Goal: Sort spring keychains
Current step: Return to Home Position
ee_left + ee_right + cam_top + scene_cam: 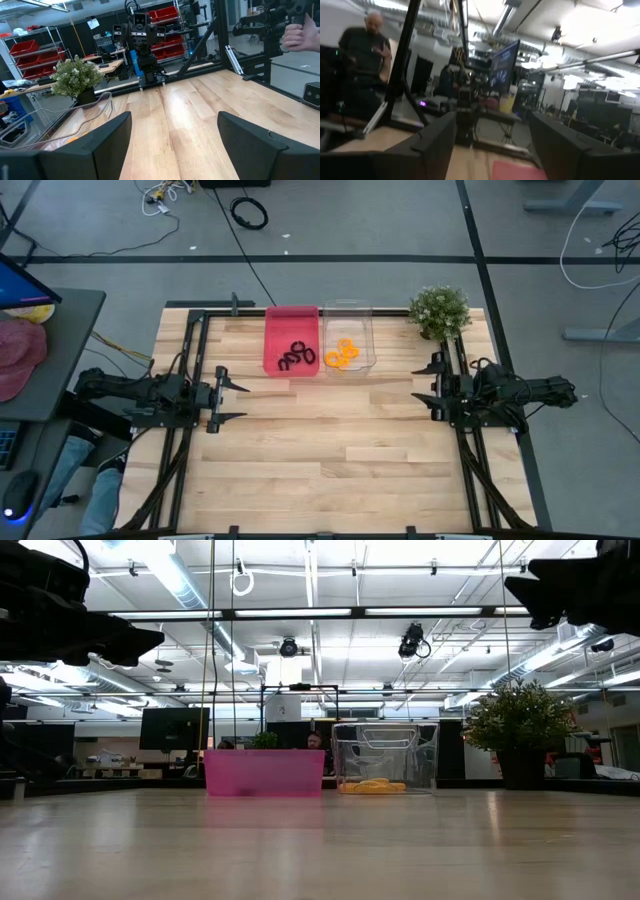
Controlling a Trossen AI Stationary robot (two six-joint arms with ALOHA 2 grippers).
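Fingers (pixel 100 145) of the left gripper (pixel 236 401) are spread wide and hold nothing, above bare table (pixel 330 450) at the left edge. The black spring keychains (pixel 297 357) lie heaped in the red bin (pixel 290 313), the heap's long axis slanting across it. The orange spring keychains (pixel 341 354) lie likewise in the clear bin (pixel 348 308) alongside. The right gripper (pixel 420 384), at the right edge, is also spread and empty.

bright, even overhead light. ceiling strips (pixel 300 612) glare white in low view. table (pixel 330 450) evenly lit, only faint soft shadows beside arms (pixel 150 392). pale sheen down table middle, left wrist view.
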